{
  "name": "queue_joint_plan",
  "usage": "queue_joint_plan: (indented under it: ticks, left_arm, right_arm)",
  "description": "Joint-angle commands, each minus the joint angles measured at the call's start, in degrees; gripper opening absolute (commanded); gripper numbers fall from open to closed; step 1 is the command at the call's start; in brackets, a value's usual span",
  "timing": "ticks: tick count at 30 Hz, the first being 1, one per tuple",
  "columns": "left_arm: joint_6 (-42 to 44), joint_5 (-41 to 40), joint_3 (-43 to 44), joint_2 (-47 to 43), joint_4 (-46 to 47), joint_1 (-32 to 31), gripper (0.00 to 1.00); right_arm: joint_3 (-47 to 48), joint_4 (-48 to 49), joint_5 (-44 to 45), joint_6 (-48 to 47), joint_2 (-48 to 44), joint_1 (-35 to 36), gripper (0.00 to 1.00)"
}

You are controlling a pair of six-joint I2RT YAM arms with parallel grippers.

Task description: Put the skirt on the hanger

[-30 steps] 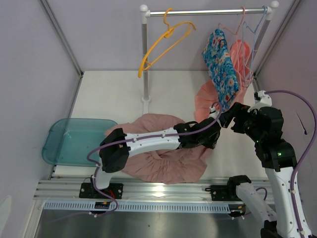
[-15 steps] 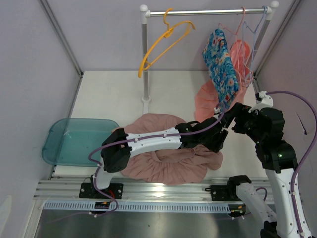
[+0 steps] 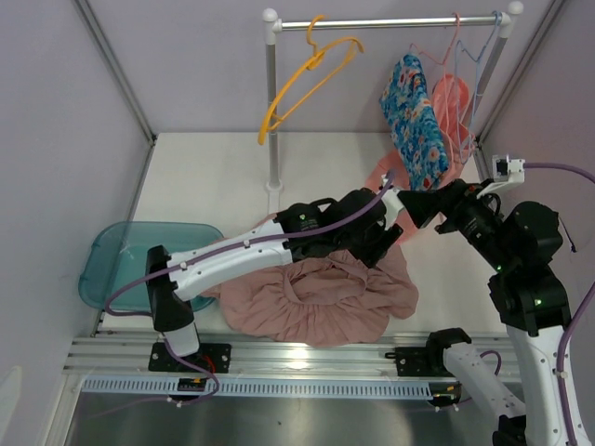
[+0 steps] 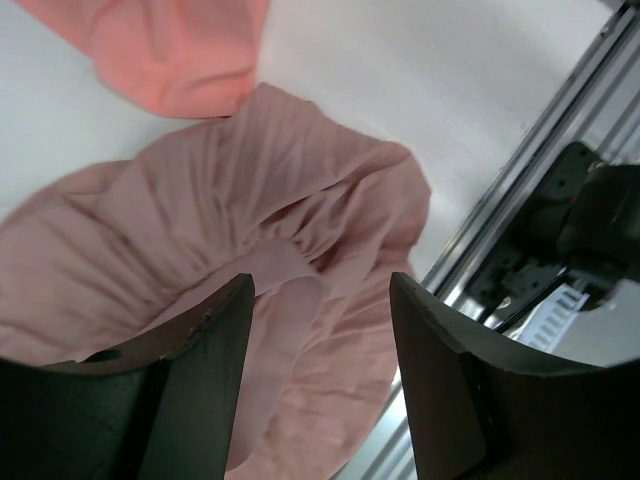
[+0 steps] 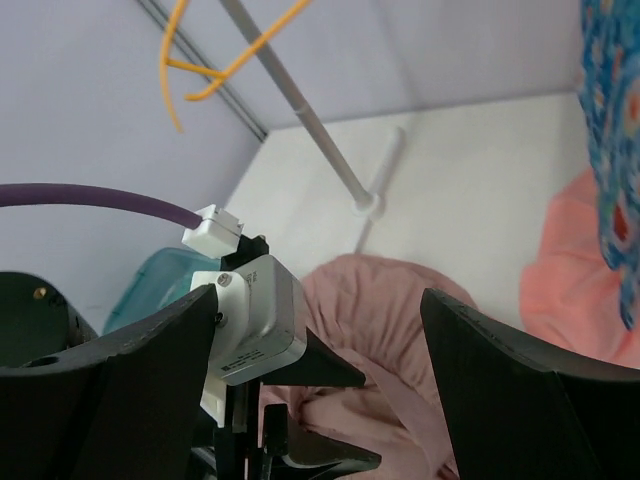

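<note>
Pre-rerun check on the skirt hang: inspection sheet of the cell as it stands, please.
Surface: white table, mostly bare at the far left.
Job's things: dusty pink skirt crumpled on the table, on no hanger; yellow hanger bare on the rail.
Clutter: teal tray at left; floral garment hanging at right; coral cloth on the table beyond the skirt.
Grippers: left gripper above the skirt, jaws apart, empty; right gripper jaws wide, empty.
Cables: left arm's purple cable, right arm's purple cable; no snag seen.
Surroundings: grey walls, metal frame at the near edge.
</note>
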Motion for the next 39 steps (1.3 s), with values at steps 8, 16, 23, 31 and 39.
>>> queue_joint_plan:
  ticks: [8, 16, 23, 31, 39]
  left_arm:
    - [10.9, -10.8, 18.7, -17.2, 7.2, 17.0, 0.66]
    - [19.2, -9.9, 21.9, -20.0, 15.6, 23.3, 0.68]
    - [17.5, -4.1, 25.6, -16.3, 15.0, 32.9, 0.7]
    - [11.7, 14.2, 25.9, -8.7, 16.0, 43.5, 0.7]
    - [8.0, 23.7, 25.1, -4.8, 17.6, 46.5, 0.68]
  right_arm:
    - [-2.1, -10.8, 4.8, -5.0, 3.3, -1.6, 0.85]
    - [-2.1, -9.8, 4.2, -5.2, 5.1, -1.6, 0.85]
    - [-2.0, -8.7, 2.2, -5.0, 6.2, -1.6, 0.85]
    - [-1.2, -8.1, 0.6, -5.7, 7.3, -1.6, 0.85]
    - [-2.1, -8.2, 1.2, -6.5, 7.9, -1.6, 0.85]
